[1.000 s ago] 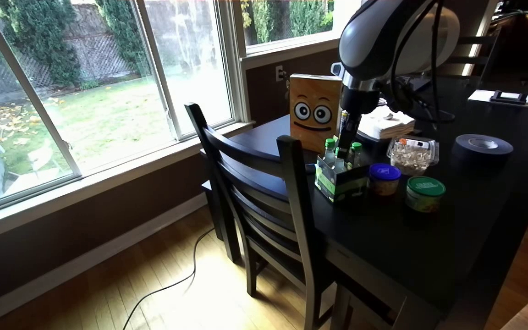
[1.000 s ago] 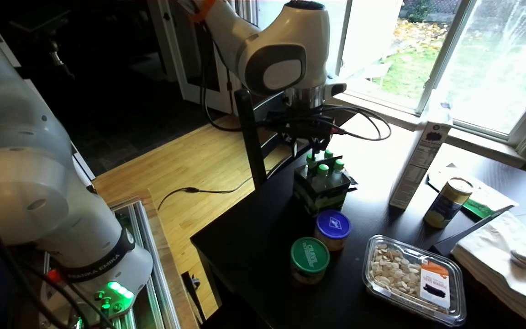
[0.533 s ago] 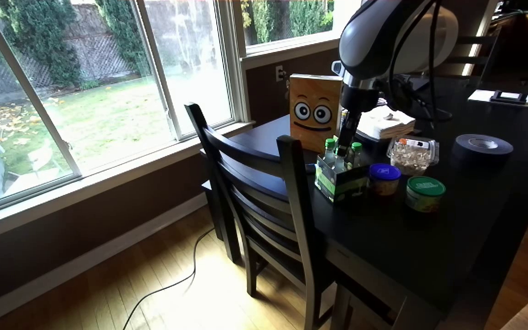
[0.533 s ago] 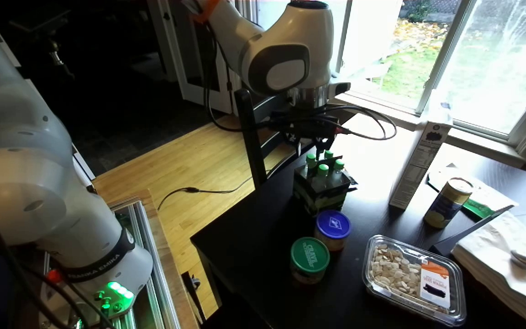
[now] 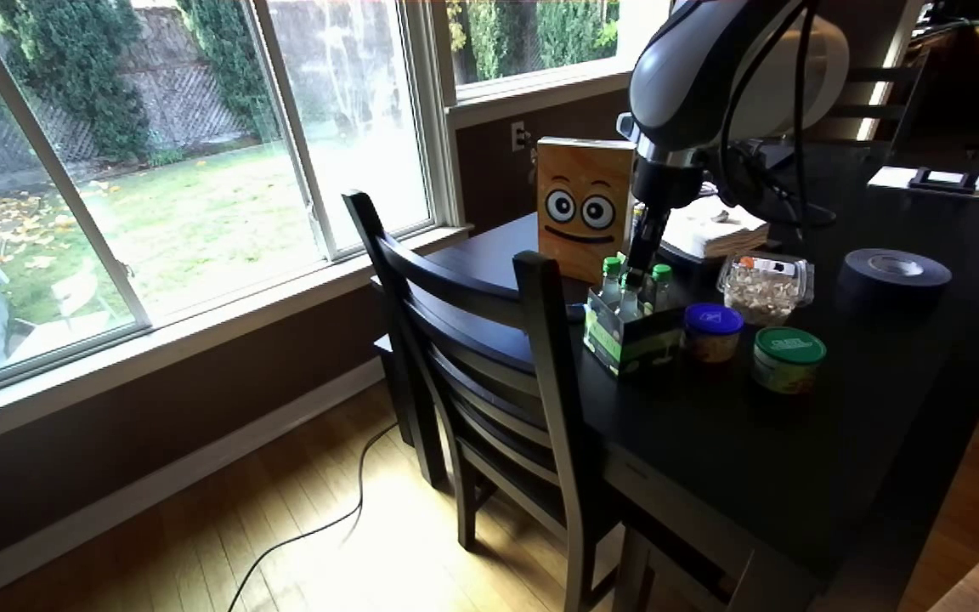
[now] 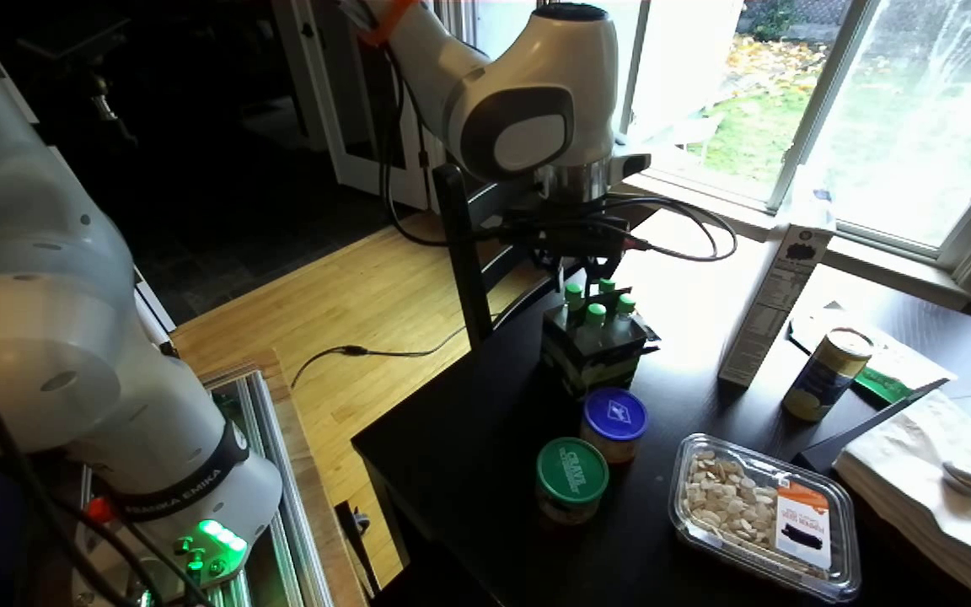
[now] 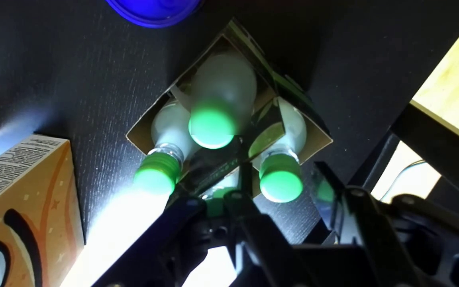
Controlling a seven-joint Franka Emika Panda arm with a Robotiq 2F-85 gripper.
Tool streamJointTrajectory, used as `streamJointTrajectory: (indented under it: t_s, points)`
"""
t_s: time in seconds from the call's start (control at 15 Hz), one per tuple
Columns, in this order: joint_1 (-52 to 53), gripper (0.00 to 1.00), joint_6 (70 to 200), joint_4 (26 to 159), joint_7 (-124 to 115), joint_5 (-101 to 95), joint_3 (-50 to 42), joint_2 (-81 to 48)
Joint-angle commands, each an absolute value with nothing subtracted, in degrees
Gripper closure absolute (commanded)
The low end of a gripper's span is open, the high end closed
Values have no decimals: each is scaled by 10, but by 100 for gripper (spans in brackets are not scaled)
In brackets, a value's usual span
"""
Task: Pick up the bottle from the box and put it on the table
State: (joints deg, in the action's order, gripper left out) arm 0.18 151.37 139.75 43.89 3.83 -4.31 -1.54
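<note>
Wrist view has the gripper nearest, its two black fingers parted, with a green-capped bottle seen between them — a gap shows on either side of the cap, though how deep the tips reach I cannot tell. That bottle sits in the low green carton with three other green-capped bottles, one mostly hidden behind the gripper. The carton stands on the nearly black dining table, close to a dark ladder-back chair at the edge. Just beside the carton is the blue-lidded tub, then the green-lidded tub; an orange box with cartoon eyes stands upright near them. Farther off are a clear clamshell of pale seeds, a blue-and-gold can, a stack of white napkins and a roll of grey tape. Farthest out — past the window — spreads a green lawn.
</note>
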Motion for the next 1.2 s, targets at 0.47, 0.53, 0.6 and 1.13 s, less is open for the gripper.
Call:
streamJointTrajectory:
  t_s: [0.47, 0.53, 0.6, 1.13]
  points:
    - [-9, 59, 1535, 1383, 481, 52, -27, -37]
    - [-10, 59, 1539, 1383, 487, 54, -25, -39]
    - [-10, 59, 1545, 1384, 495, 59, -24, -41]
    - [-18, 92, 1536, 1386, 490, 45, -16, -49]
